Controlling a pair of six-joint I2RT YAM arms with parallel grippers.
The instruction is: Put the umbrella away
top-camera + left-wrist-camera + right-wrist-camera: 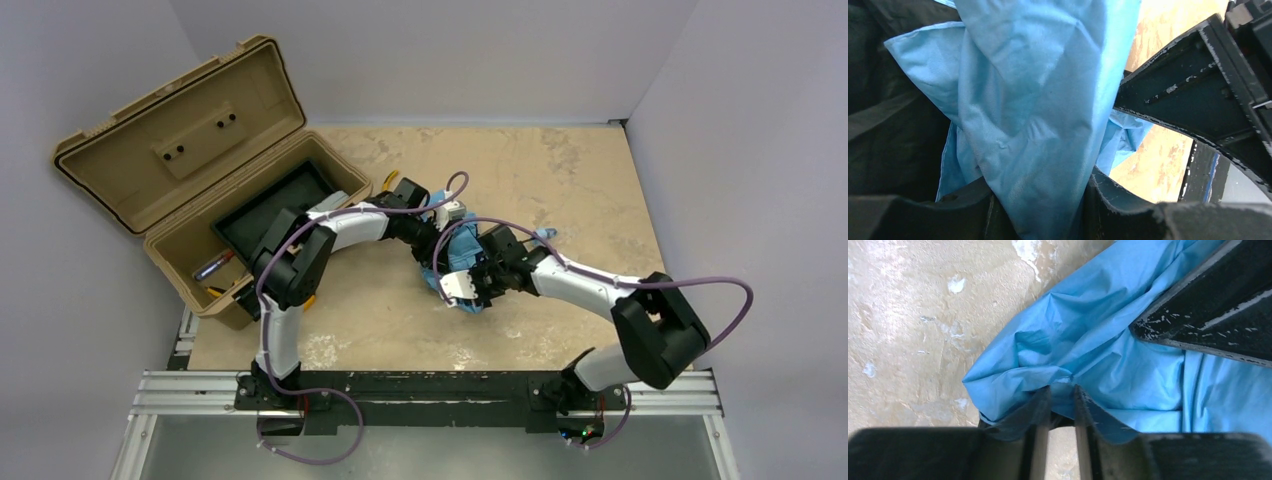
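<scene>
The umbrella is a crumpled light sky-blue fabric bundle on the table's middle, between both arms. My left gripper comes from the left and is shut on a thick fold of the umbrella's fabric, which fills the left wrist view. My right gripper comes from the right and is opening, its fingers slightly apart at the edge of the fabric. A small blue part pokes out at the bundle's right. The shaft is hidden.
An open tan toolbox stands at the back left, lid up, with a black tray and small items inside. The other arm's black gripper body crosses each wrist view. White walls enclose the beige tabletop.
</scene>
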